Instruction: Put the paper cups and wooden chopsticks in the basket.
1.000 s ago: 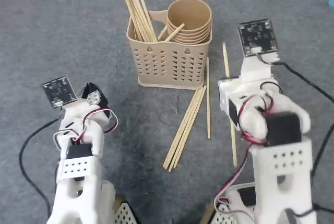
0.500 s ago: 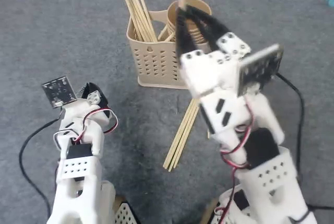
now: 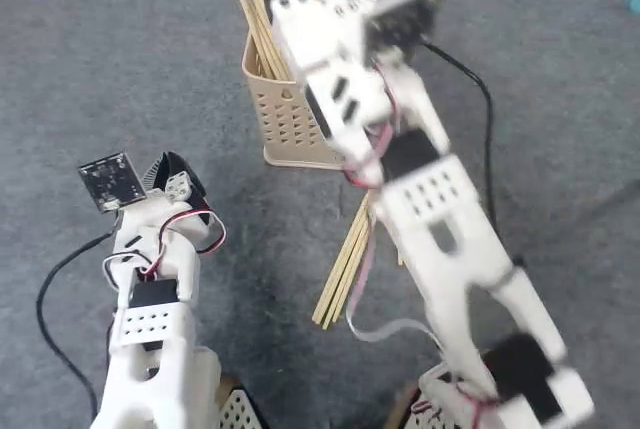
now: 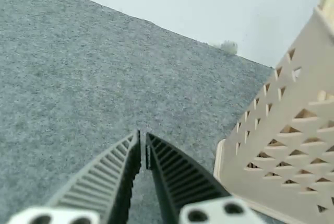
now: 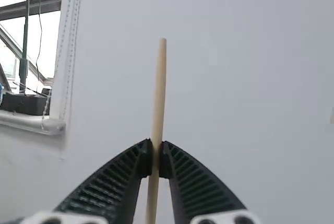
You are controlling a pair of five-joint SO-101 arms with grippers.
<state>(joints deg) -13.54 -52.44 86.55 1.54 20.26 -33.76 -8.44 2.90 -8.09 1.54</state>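
Delivery of one chopstick (image 5: 158, 88) is the step in hand. The right gripper (image 5: 156, 146) has its fingers closed tight on it, and the stick stands up between them against a pale wall. Seen from above, the right arm is stretched high over the basket (image 3: 290, 124), covering most of it, with its fingers near the top of the view. A bunch of chopsticks (image 3: 252, 11) already leans in the basket at the end on the left arm's side. A loose bundle (image 3: 343, 267) lies on the grey desk (image 3: 120, 69) in front of the basket, partly under the arm. The left gripper (image 4: 143, 136) sits low over the desk near the basket's wall, fingers closed on nothing.

Next, I judge, the right arm must let go of the stick. The stick should then drop among the others rather than over the rim. After that, the bundle on the desk waits to be collected.
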